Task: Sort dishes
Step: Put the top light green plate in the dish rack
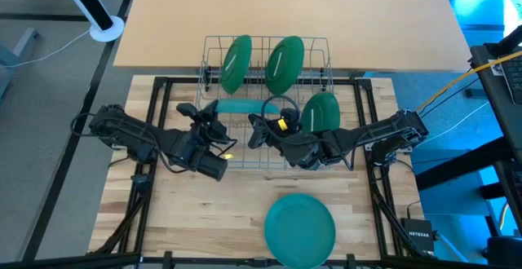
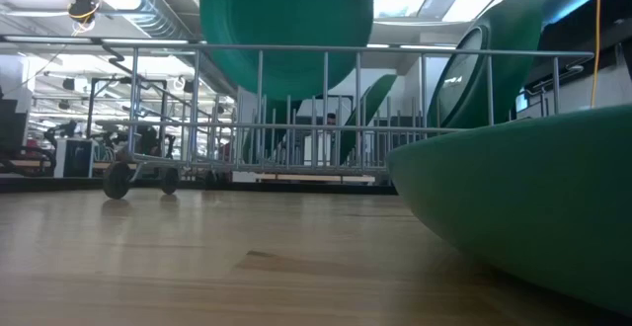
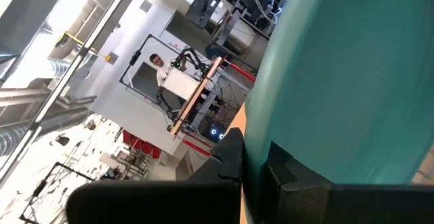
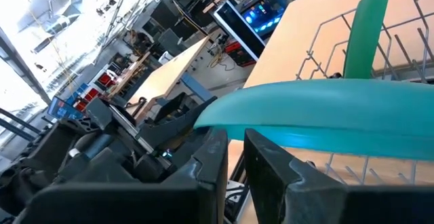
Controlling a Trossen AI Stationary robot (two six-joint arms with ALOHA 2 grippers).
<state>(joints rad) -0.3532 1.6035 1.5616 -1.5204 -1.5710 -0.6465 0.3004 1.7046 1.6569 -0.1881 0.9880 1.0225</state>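
A teal plate [image 1: 238, 106] stands on edge over the wire rack [image 1: 214, 42], its face toward the table's near edge; in the low view it shows high up [image 2: 286, 30]. My left gripper [image 1: 210, 116] is shut on its left end and my right gripper [image 1: 259, 129] is part open by its right end. Three green plates [image 1: 236, 61], [image 1: 284, 63], [image 1: 320, 110] stand on edge between the rack's wires. Another plate [image 1: 300, 230] lies flat on the table near the front edge. My left gripper pinches the plate's rim [image 3: 259, 157] between its two fingers, at the plate's left end. The fingers come in level from the table's left. The plate is upright and held off the rack's floor. My right gripper has nothing between its two fingers, near the plate's right end. The fingers come in about level from the table's right and near side. The plate stays upright in my left gripper.
The rack's wire walls and tines [image 2: 326, 119] are below the held plate. The flat plate [image 2: 533, 198] fills the near right of the table. Bare wood lies to the near left [image 1: 196, 212]. A second tabletop [image 1: 285, 8] stands beyond the rack.
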